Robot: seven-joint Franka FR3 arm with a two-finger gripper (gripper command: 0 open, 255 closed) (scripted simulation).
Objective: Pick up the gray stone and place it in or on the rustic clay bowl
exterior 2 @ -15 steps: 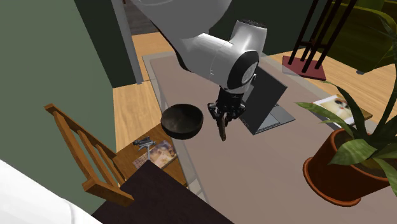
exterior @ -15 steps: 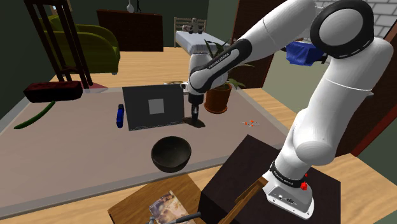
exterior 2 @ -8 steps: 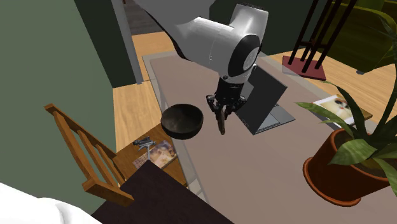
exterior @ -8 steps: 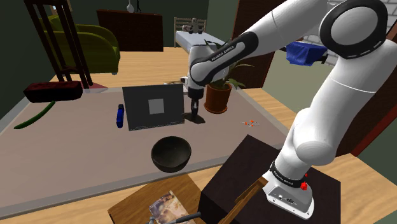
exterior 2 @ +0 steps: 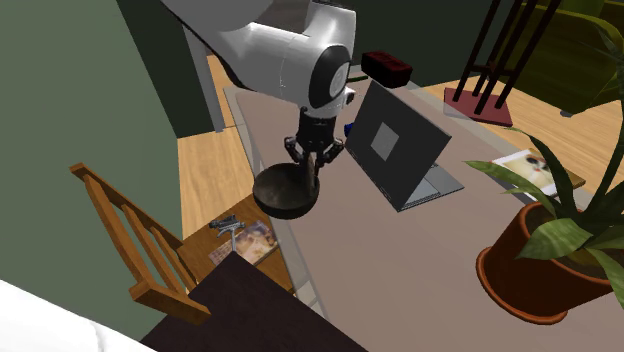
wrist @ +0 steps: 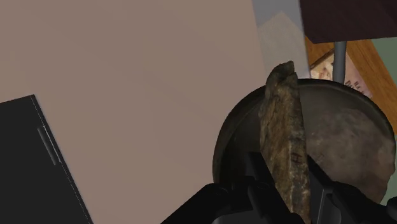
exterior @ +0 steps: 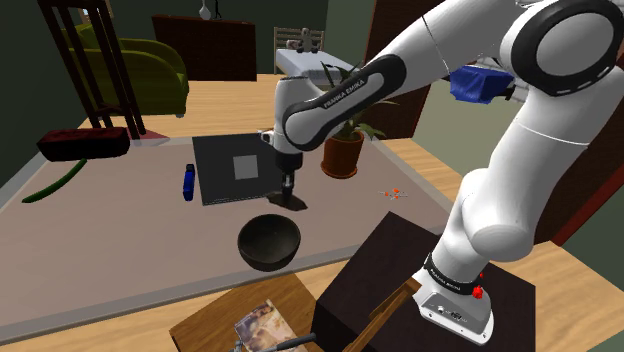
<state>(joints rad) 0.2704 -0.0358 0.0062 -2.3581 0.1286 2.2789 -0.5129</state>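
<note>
The stone [wrist: 284, 130] looks rough and mottled, the bowl [wrist: 357, 137] dull and matt, the tabletop [wrist: 146, 76] smooth, the chair [exterior 2: 152, 293] wooden.

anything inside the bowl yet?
The dark bowl has nothing lying in it where its inside shows. The stone, clasped between the fingers, hides a strip of the inside in the wrist view.

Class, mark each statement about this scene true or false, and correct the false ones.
1. The gripper is shut on the stone. True.
2. The stone lies inside the dark bowl. False: the gripper holds it up over the dark bowl.
3. The laptop on the table stands open. True.
4. The dark bowl is turned upside down. False: its opening faces up.
</note>
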